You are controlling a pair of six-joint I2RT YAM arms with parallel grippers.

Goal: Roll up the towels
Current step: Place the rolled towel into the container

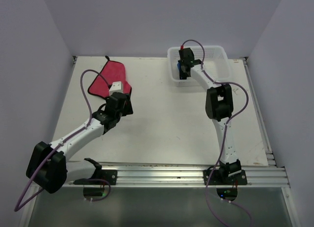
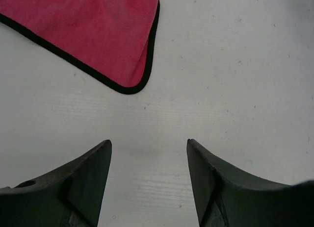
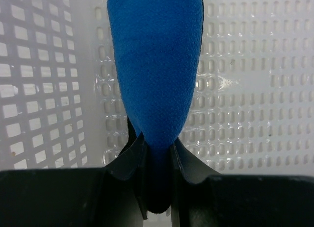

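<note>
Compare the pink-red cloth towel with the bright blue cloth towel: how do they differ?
The pink-red cloth towel lies spread on the white table; the bright blue cloth towel is bunched into a rounded bundle. The pink-red one is ungripped; the blue one is pinched by the right gripper in the white mesh basket. Both are soft cloth.

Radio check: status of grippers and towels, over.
Left gripper open, empty, beside unrolled pink towel. Right gripper shut on blue towel, inside basket. Nothing in the way.
</note>
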